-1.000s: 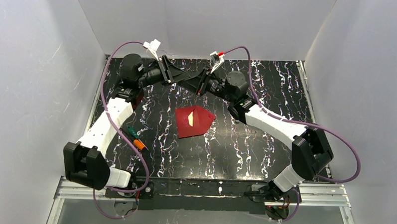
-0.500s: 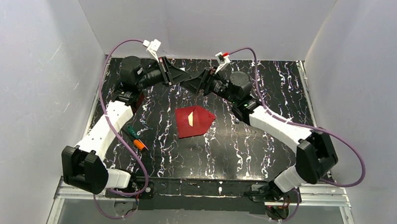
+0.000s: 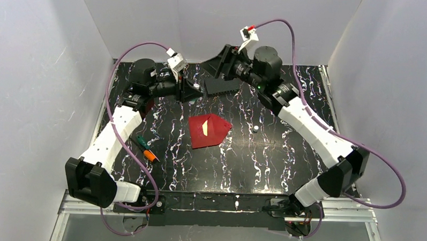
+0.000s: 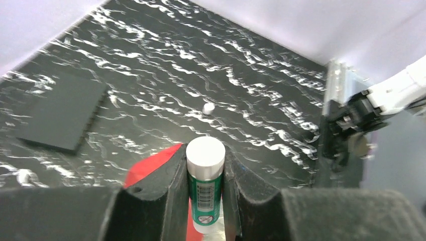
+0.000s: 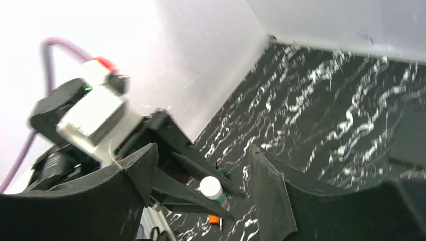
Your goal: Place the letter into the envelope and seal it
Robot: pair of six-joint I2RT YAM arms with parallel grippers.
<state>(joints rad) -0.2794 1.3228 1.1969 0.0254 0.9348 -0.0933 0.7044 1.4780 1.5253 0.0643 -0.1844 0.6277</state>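
Up on the overhead view, the two arms have split. A second ago both tools were nose to nose at the back of the bench; now the right tool has swung up and away toward the rear wall, while the left tool has stayed close to where they met. A small white bit has turned up on the bench right of the envelope. My guess is a cap just came off, so gluing the flap comes next. The envelope lies flat mid-bench, apart from both tools, with a pale strip on its face. Whether that is the letter, I can't tell; no loose white sheet shows anywhere. A dark ribbed block sits behind, and green and orange pens lie to the left.

Over to the left wrist: the left tool is clamped firmly on a glue stick, white end up. Only a red corner of the envelope peeks out below, the rest cut off by the fingers. The white bit is too small to identify.

Right wrist now: the right tool is spread wide with nothing in it, looking down at the left tool and the glue stick. It's a blurred view, with the envelope out of frame.
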